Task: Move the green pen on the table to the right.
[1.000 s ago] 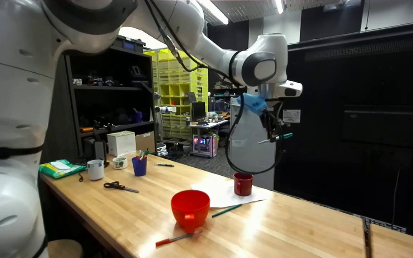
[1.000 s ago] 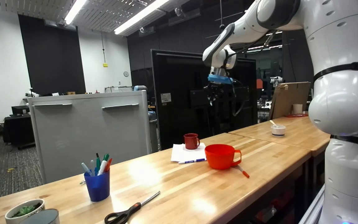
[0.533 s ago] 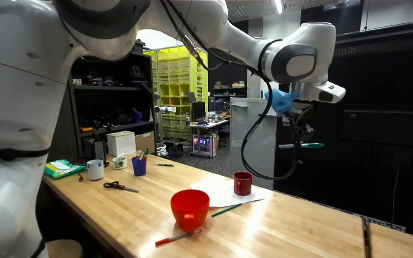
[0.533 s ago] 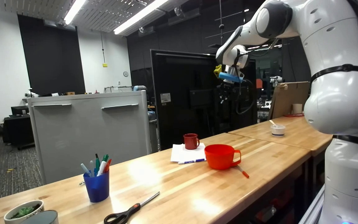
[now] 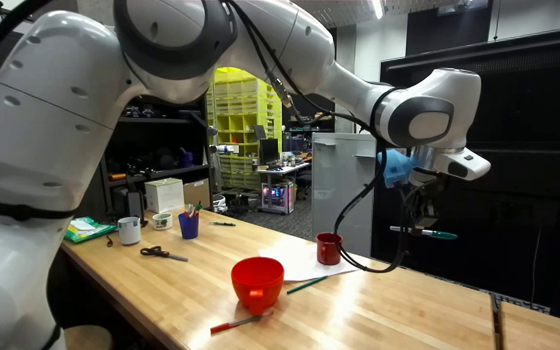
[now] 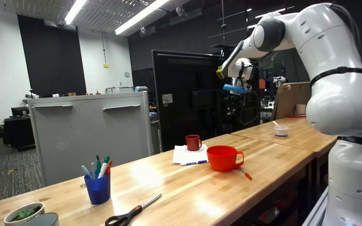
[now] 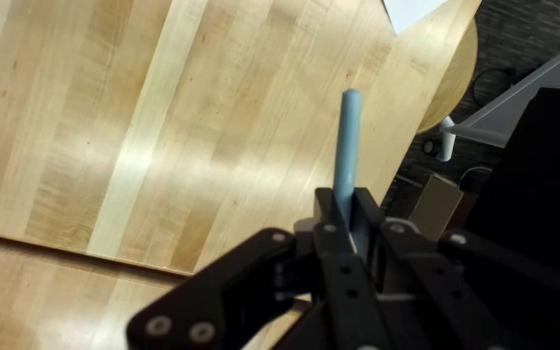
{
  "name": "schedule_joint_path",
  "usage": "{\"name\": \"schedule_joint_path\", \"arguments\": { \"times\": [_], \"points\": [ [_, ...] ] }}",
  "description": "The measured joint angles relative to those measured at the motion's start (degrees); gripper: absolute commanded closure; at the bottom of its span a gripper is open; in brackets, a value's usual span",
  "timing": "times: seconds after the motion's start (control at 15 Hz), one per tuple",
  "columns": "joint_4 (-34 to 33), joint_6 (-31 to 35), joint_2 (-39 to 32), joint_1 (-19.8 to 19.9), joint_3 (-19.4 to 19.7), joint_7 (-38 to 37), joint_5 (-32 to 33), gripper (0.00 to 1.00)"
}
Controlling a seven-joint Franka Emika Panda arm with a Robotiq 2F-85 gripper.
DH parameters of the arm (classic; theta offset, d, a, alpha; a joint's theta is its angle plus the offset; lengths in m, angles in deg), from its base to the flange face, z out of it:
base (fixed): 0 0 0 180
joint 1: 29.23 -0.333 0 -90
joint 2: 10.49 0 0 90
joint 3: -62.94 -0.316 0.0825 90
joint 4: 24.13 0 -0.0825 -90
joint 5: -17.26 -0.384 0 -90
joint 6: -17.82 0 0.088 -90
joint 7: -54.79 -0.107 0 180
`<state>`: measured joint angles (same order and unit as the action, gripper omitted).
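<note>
Your black fingers grip a slim, pale-barrelled, green-ended pen — likely the one the task means — above the pale butcher-block tabletop. If so, picking up is done; placing it to the right and letting go remain. In the wrist view the tabletop's edge shows close beside it — you likely have more room inward, short of the dark seam. Farther off, a slim, all-teal-green pen lies near the orange-red plastic bowl; should the task mean that one, it lies outside your grip.
</note>
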<state>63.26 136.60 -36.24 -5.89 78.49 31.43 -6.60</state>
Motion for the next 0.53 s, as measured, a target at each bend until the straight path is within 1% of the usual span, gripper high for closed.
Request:
{"name": "schedule_joint_path", "arguments": {
  "times": [0.53],
  "points": [
    [-3.17,-1.21,-7.32,2.14,1.96,-4.34,0.62,0.97]
  ]
}}
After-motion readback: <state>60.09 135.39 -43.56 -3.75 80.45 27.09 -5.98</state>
